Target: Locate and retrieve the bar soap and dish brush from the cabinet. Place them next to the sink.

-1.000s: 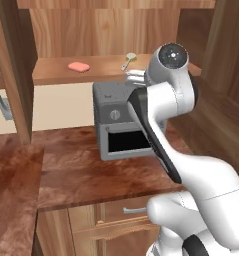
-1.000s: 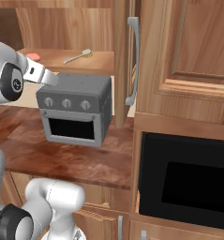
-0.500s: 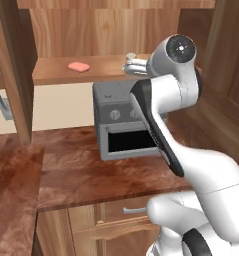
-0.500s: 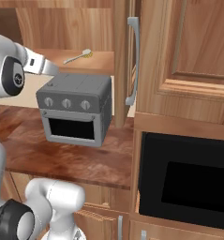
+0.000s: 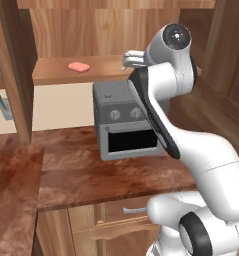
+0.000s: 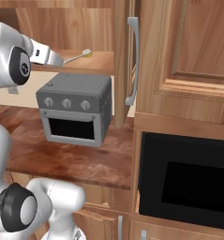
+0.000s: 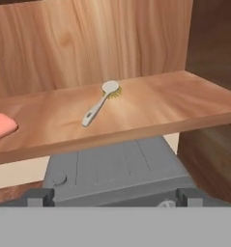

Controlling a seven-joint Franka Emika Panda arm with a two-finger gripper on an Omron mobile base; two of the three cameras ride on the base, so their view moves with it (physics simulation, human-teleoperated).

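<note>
The salmon-pink bar soap (image 5: 79, 66) (image 7: 1, 126) lies on the left part of the open cabinet's plank shelf (image 5: 51, 75) (image 7: 151, 103). To its right on the same shelf rests the dish brush (image 7: 100, 103) (image 6: 78, 56), cream handle toward me and bristle head toward the back. My gripper (image 5: 129, 59) (image 6: 57, 60) (image 7: 116, 197) hovers open above the toaster oven, just in front of the shelf edge and level with it, with nothing between its fingers. It points at the brush, short of touching it. The sink is out of view.
A grey toaster oven (image 5: 125, 120) (image 6: 75, 108) (image 7: 117, 169) stands on the brown counter (image 5: 81, 170) right under the shelf. The cabinet's open door with its silver bar handle (image 6: 132, 61) hangs to the right. A black built-in oven (image 6: 188, 183) sits lower right.
The arm has lifted the hand from just over the toaster oven up to shelf height and nearer the shelf edge. The gripper has stayed open; soap and brush lie still.
</note>
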